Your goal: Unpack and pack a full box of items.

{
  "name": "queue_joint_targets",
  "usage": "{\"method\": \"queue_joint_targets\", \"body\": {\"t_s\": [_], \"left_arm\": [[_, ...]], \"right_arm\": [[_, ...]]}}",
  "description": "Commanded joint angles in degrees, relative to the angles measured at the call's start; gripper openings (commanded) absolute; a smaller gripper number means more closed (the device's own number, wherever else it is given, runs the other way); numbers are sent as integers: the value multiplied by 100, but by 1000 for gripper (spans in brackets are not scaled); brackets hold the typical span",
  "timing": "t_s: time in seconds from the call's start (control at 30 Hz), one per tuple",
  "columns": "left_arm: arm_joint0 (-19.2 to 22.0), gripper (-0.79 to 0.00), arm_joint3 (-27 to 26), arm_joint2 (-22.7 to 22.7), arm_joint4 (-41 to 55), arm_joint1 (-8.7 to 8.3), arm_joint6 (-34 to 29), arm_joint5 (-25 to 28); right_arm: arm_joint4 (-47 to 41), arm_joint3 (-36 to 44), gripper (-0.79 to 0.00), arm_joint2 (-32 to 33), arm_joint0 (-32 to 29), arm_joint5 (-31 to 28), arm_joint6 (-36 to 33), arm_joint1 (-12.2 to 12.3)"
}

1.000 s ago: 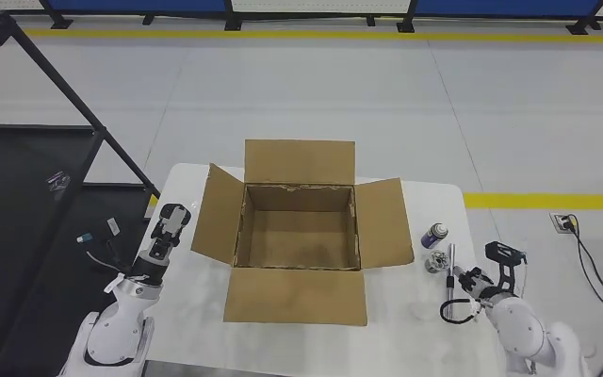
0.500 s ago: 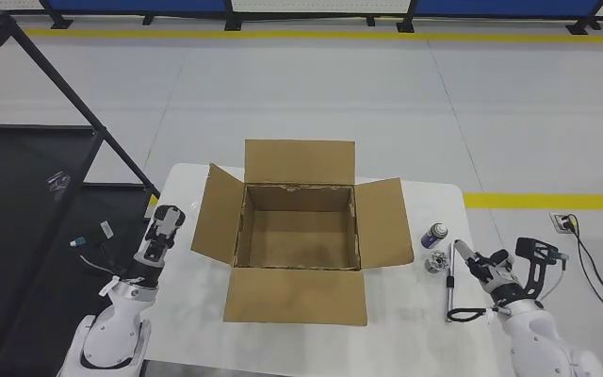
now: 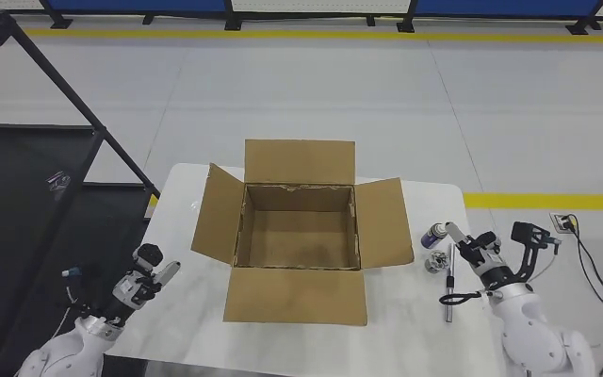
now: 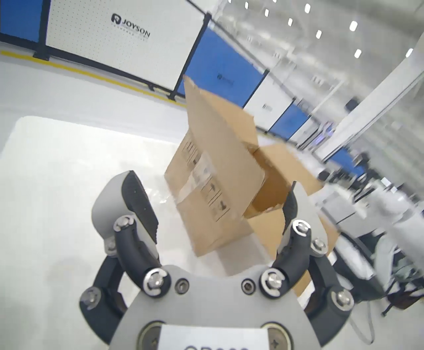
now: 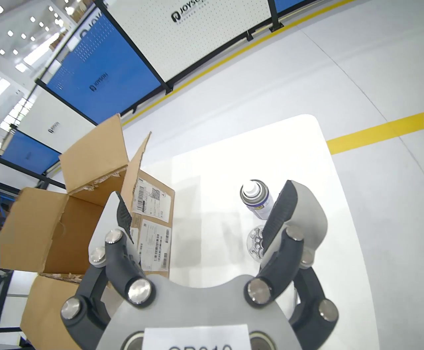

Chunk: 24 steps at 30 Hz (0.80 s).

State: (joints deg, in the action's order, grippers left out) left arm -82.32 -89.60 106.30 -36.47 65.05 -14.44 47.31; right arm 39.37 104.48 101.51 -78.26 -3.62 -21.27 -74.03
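Left end effector (image 4: 213, 184) spread; cardboard box (image 4: 218, 149) beyond.

Pale grey floor (image 3: 301, 90), a yellow line (image 3: 283, 35) along its far side, a yellow stripe (image 3: 532, 200) at right. Blue and white panels (image 5: 212, 36) stand beyond the line; a black frame (image 3: 47, 128) stands left. Ceiling lights (image 4: 353, 25) glow.

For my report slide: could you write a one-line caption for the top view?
Open, empty cardboard box centred on a white table, with a spray can and a long metal tool beside it.

Open cardboard box (image 3: 300, 160), upright spray can (image 3: 434, 235) near one flap
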Motion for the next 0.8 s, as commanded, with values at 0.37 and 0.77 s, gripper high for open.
{"method": "queue_joint_targets", "body": {"t_s": [0.37, 0.77], "left_arm": [[-89, 0, -328, -136, -1280, -16, 166, 141], [273, 0, 346, -1022, -4703, -30, 2315, -378]], "right_arm": [[-44, 8, 0, 16, -15, -18, 20, 1], [-44, 8, 0, 16, -15, -18, 20, 1]]}}
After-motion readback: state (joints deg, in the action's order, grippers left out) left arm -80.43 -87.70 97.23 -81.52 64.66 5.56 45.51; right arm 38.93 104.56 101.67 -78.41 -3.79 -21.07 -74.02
